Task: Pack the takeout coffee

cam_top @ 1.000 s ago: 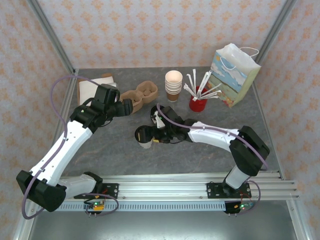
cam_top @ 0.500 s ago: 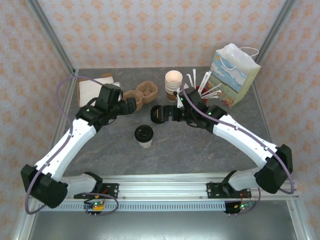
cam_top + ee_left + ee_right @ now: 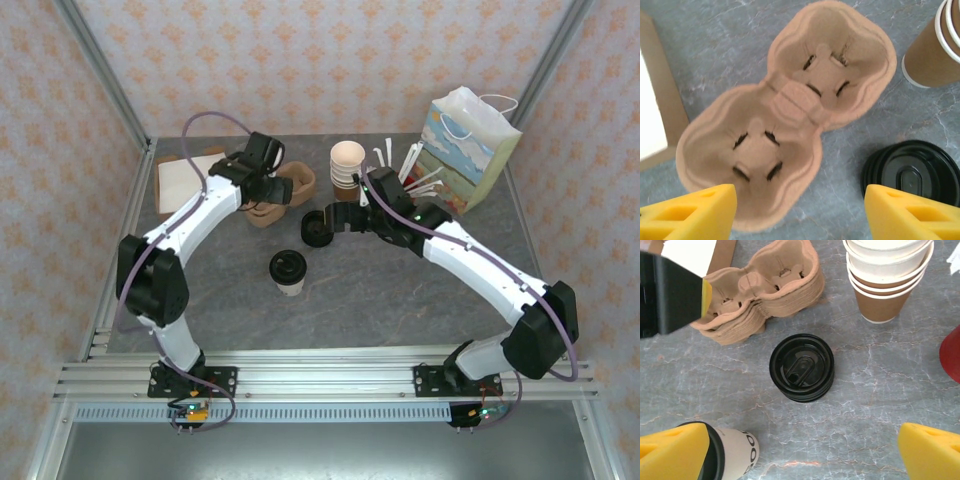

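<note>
The takeout coffee (image 3: 288, 270) stands lidded near the bench's middle, touched by neither arm. The right gripper (image 3: 318, 228) has drawn back from it and now hovers wide open and empty above the stack of black lids (image 3: 802, 368). Farther back, the left gripper (image 3: 800, 220) has swung over the pulp carriers (image 3: 790, 115), its jaws apart and gripping nothing. Fetching 1 carrier looks like the next step.
</note>
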### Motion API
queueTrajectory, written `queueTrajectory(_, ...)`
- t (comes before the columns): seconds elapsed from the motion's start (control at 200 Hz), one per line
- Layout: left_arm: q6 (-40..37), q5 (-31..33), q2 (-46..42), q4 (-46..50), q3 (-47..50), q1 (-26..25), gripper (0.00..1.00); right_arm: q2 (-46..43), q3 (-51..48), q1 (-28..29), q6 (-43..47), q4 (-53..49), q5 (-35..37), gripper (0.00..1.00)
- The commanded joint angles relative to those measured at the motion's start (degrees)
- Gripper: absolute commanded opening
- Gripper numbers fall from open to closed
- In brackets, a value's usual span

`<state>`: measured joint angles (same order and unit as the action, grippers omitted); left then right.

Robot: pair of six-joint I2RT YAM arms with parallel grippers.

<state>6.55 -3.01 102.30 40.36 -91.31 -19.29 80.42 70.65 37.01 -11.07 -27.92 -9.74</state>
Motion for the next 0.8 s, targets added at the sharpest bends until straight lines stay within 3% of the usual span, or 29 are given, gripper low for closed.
queueTrajectory(0.0,-10.75,-5.28,3.95,5.88,-6.45,2.71,0.65,0.01,-1.04,-1.39,1.61,0.24,-1.05,0.97)
queueTrajectory(0.285,-22.61,-11.22,15.08,13.95,-18.93,4.93,0.63,1.23,-1.35,-2.42,2.02,0.24,-2.89,0.97)
queueTrajectory(0.791,-26.87,-13.84,24.37,20.43,-30.4,6.37,0.51,2.76,-1.92,-2.47,0.72,0.73,-3.88,0.97)
